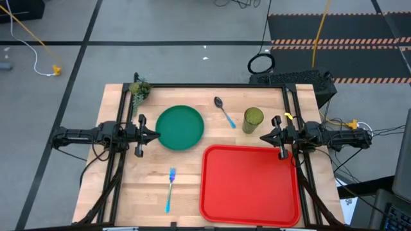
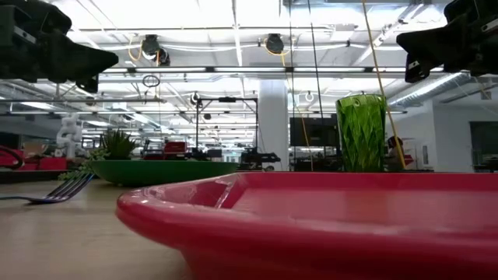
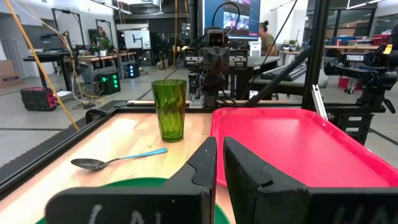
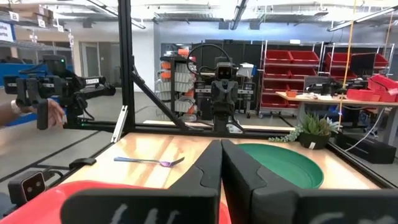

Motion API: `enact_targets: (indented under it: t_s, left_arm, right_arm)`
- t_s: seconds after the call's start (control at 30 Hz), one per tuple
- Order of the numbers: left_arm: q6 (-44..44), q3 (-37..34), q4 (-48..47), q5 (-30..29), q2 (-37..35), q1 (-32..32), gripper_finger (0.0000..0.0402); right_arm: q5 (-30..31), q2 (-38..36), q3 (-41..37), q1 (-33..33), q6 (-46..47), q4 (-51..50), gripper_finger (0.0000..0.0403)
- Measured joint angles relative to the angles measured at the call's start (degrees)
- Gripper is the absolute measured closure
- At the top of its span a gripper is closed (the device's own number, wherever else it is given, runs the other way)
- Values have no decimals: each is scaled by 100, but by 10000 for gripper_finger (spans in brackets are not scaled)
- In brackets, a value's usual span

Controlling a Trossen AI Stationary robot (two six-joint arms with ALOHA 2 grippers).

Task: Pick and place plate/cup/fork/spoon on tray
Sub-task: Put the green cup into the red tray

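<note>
The dark-green plate [image 1: 180,127] lies flat on the table, left of centre. The spoon [image 1: 224,111] lies to its right and the olive-green cup [image 1: 252,119] stands upright beyond that. The red tray [image 1: 250,183] lies at the near right. The fork [image 1: 170,188] lies left of the tray. My left gripper [image 1: 157,135] is shut and empty, high over the plate's left edge [image 3: 124,183]. My right gripper [image 1: 262,138] is shut and empty, high over the tray's far edge, just nearer than the cup.
A small potted plant [image 1: 139,90] stands at the table's far left corner. A black frame runs around the table's edges. Bare wood shows between the fork and the table's left edge. A person's hand [image 4: 53,112] shows beyond the table.
</note>
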Motion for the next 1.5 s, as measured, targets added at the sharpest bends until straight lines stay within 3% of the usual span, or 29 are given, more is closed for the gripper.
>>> enact_targets:
  t_s: [0.33, 0.67, 1.2, 1.37, 1.5]
  left_arm:
    - [0, 0, 0, 0, 0, -1, 369]
    - [0, 0, 2, 0, 2, -1, 369]
    - [2, 0, 9, -20, 0, 1, 369]
    - [2, 0, 8, -38, 0, -1, 369]
    - [2, 0, 7, -39, 2, 1, 369]
  right_arm:
    - [612, -3, 93, -1, 847, 1286, 403]
    - [133, 1313, 1758, 108, 786, 1060, 403]
    - [140, 4290, 6264, 294, 1016, -2435, 403]
    - [162, 4779, 7182, 294, 1196, -3648, 403]
    - [606, 5049, 7572, 290, 1194, -4368, 403]
